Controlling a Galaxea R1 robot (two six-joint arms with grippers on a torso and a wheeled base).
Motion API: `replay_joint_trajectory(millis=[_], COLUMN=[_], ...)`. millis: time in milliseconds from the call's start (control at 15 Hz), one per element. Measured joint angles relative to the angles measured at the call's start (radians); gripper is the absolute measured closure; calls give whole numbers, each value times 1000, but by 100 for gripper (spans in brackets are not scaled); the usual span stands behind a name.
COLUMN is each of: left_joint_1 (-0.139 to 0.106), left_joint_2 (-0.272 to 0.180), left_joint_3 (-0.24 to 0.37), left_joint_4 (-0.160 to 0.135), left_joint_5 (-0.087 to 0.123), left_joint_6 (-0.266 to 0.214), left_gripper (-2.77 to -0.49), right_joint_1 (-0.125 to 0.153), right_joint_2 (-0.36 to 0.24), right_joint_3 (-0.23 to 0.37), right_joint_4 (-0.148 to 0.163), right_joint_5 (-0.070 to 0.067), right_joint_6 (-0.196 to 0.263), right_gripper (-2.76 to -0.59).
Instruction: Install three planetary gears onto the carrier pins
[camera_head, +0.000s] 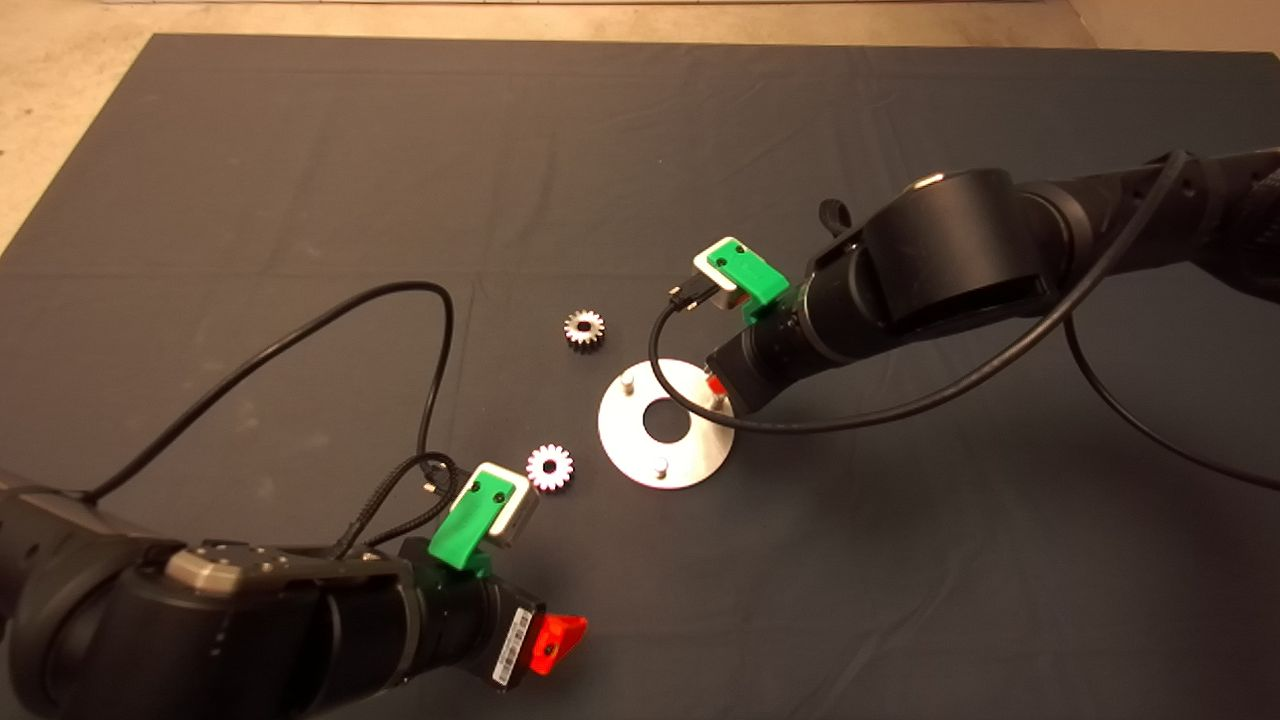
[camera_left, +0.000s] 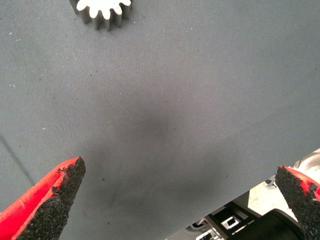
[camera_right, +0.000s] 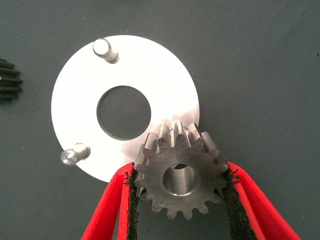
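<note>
Right end effector grasping toothed steel gear over polished disc; left end effector released above mat.

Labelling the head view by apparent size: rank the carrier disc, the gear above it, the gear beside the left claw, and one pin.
1. Carrier disc
2. Upper gear and lower gear: alike, unranked
3. Pin

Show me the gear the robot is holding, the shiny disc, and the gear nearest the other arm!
Held gear (camera_right: 179, 181), right wrist view: its face beside the centre hole.
Carrier disc (camera_head: 620, 425), head view: bare flat rim.
Gear by left gripper (camera_head: 550, 467), head view: its middle.
</note>
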Motion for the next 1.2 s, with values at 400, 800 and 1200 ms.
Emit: replay_joint_trajectory(millis=[400,800,1200], left_joint_1=[0,-6,-6], left_joint_2=[1,3,3], left_joint_3=[0,0,0], left_joint_4=[0,1,2], left_joint_5=[0,0,0], left_joint_6=[0,0,-1], left_gripper=[-276,-276,-276], right_joint_1=[-35,-54,-71], right_joint_2=[1,9,9], right_joint_3=[-8,-21,-51], right_joint_4=[2,4,4], right_joint_5=[-2,-5,-5], right_joint_6=[-6,-27,-35], right_gripper=[-94,-94,-94])
